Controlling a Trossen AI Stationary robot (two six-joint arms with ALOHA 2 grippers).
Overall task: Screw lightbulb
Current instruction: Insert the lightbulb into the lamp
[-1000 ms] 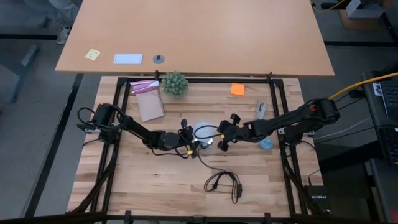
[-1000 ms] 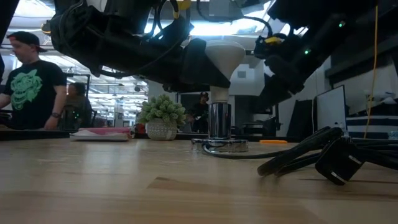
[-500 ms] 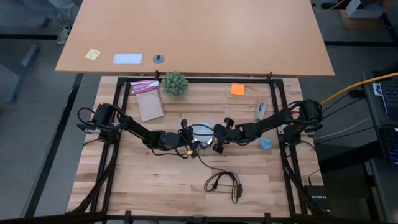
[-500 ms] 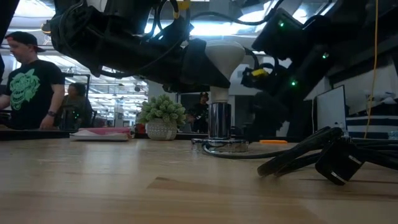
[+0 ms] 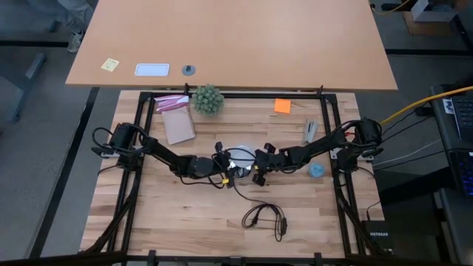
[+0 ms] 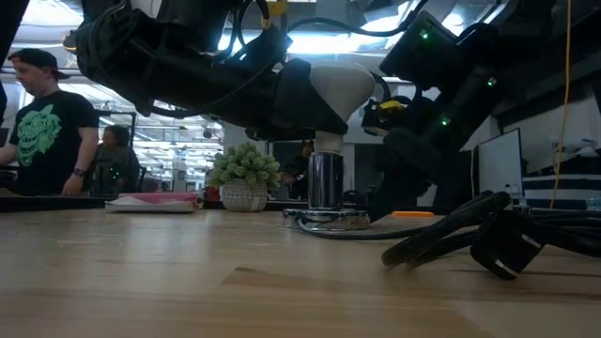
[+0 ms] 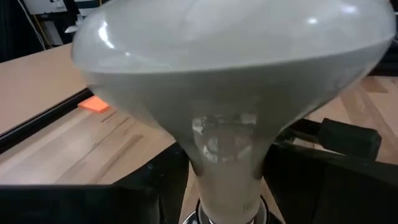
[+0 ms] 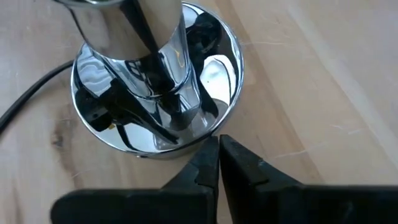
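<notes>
While my left claw point(image 6: 315, 89) grips the lightbulb point(image 6: 340, 83), I press my clenched right claw point(image 8: 217, 155) against the socket base point(image 8: 155, 124), twisting slowly.

The lightbulb point(image 7: 224, 93) is showing frosted white with small bright glints, greying toward its neck. The socket base point(image 8: 155, 87) is gleaming mirror silver, carrying dark reflections. The table point(image 5: 185, 214) is showing pale blond wood with fine grain stripes. The plant point(image 5: 208, 98) is looking soft green, the sticky note point(image 5: 282, 106) orange, the cord point(image 5: 264, 219) black, and the right gripper's fingers point(image 8: 239, 165) matte black.
</notes>
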